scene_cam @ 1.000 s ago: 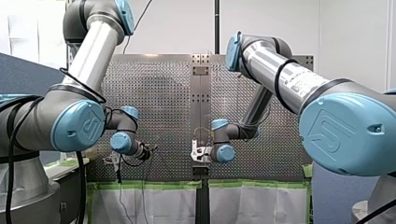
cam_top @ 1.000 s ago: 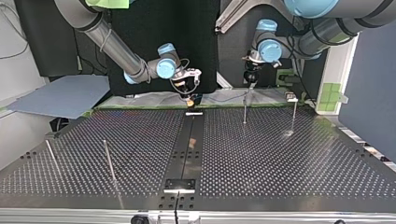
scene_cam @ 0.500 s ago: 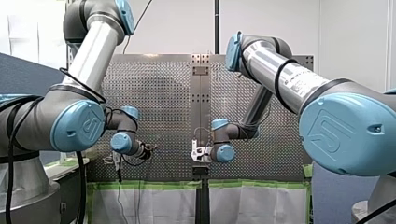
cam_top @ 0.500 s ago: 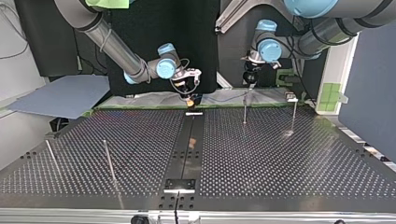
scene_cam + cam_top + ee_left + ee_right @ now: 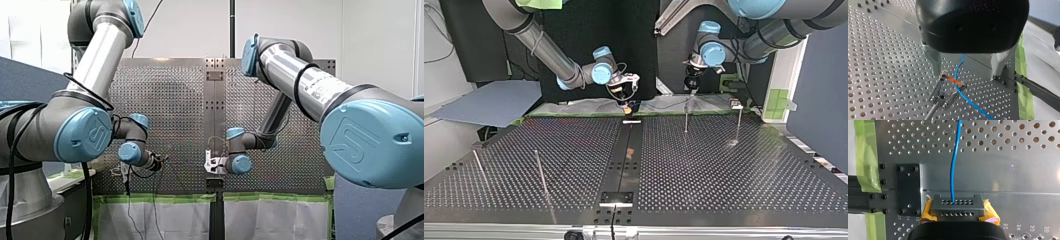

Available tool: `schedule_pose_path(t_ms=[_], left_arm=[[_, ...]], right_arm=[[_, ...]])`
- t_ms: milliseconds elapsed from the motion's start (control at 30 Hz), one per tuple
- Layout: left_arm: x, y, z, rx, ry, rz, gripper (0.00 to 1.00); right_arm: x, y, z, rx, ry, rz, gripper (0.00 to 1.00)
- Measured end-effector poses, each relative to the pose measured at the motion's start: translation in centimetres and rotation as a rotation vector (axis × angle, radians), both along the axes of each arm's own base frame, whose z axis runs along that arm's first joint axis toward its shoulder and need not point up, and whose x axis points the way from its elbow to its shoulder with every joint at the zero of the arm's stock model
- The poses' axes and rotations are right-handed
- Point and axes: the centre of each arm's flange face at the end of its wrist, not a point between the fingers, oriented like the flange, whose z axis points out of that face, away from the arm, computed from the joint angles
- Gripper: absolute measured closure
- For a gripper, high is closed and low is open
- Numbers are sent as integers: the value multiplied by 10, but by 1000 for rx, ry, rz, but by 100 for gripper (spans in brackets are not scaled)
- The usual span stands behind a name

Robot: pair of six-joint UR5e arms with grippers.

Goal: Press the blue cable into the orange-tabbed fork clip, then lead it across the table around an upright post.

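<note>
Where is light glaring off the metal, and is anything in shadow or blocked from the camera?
Right wrist view: a bright glare spot on the bare table beside the blue cable. Top view: a shiny reflection at the foot of an upright post. Front view: no dark shadow patches lie across the table. Left wrist view: my left gripper's black body hides the cable's upper stretch.

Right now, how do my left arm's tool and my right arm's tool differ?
Grip: my left arm's black, metal-fingered tool is open; my right arm's yellow-padded tool holds a metal block with holes.
Cable: it runs loose between the left tool's spread fingers, crossing the orange-tabbed metal fork clip; it comes out of the block in the right tool.
Shared: both point down at the perforated metal table.
</note>
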Motion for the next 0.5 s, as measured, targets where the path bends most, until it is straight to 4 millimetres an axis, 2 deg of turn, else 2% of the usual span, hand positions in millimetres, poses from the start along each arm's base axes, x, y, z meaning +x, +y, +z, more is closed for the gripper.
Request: schedule_pose_path(t_ms=[500], left_arm=[[-2, -4, 0, 43, -2, -27, 0]], right_arm=[[-2, -2, 0, 3, 3, -5, 100]])
